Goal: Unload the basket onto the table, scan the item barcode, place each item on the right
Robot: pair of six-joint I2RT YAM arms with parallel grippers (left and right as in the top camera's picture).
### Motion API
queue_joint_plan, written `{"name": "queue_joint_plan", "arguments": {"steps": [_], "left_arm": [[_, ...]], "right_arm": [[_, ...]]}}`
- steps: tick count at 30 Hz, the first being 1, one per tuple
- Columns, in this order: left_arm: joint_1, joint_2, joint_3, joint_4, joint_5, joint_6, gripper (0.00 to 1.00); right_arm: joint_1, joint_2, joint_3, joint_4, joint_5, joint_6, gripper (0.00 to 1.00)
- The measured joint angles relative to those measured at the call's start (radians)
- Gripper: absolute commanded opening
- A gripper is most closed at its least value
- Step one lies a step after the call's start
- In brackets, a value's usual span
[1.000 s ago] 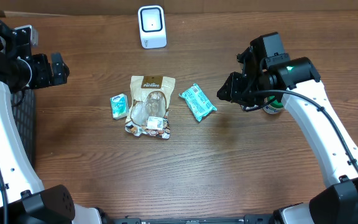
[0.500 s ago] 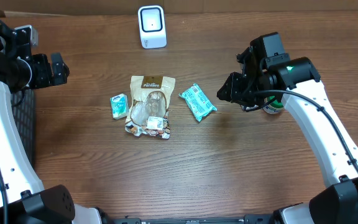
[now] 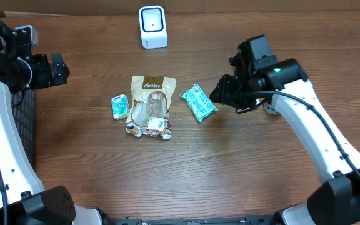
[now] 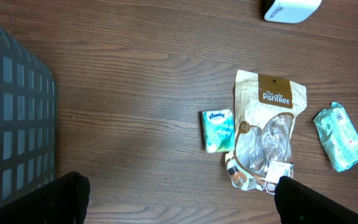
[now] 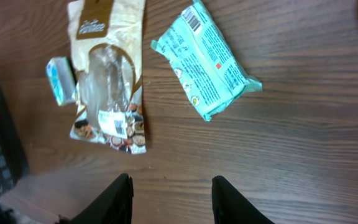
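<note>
Hovering over the table (image 3: 230, 169) just right of the teal snack packet (image 3: 199, 103) with the right gripper (image 3: 221, 94), fingers (image 5: 120, 198) parted and nothing between them; holding the left gripper (image 3: 59, 69) spread wide and empty, well off at the left edge beside the black basket (image 4: 14, 112). Judging the packet the likely item: lying flat and tilted, barcode (image 5: 193, 18) near one end, well apart from the white scanner (image 3: 152, 27) at the back. Risking a miss by closing from here, beside the packet rather than over it; risking a slip on thin, crinkly film lying flush with the wood, with little edge to pinch. Risking a nudge into the PaniTree pouch (image 3: 150, 106) near on its left, or onward into the Kleenex pack (image 3: 119, 106) beyond. Worst, pinching across the barcode end and hiding or creasing the stripes, so no read at the scanner; better to take the opposite end.
</note>
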Motion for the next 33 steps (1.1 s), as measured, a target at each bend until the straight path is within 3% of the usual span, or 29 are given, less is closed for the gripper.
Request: {"name": "queue_joint_plan", "arguments": {"steps": [9, 22, 25, 29, 33], "left_arm": [[0.0, 0.0, 0.0, 0.0, 0.0, 0.0, 0.99], [0.0, 0.0, 0.0, 0.0, 0.0, 0.0, 1.0], [0.0, 0.0, 0.0, 0.0, 0.0, 0.0, 0.99], [0.0, 0.0, 0.0, 0.0, 0.0, 0.0, 1.0], [0.0, 0.0, 0.0, 0.0, 0.0, 0.0, 1.0]], "right_arm": [[0.019, 0.145, -0.067, 0.07, 0.032, 0.155, 0.41], [0.019, 0.272, -0.253, 0.417, 0.021, 0.278, 0.4], [0.019, 0.277, -0.256, 0.462, 0.008, 0.288, 0.32], [0.019, 0.278, -0.257, 0.518, 0.008, 0.301, 0.04], [0.019, 0.278, -0.257, 0.526, 0.007, 0.303, 0.04]]}}
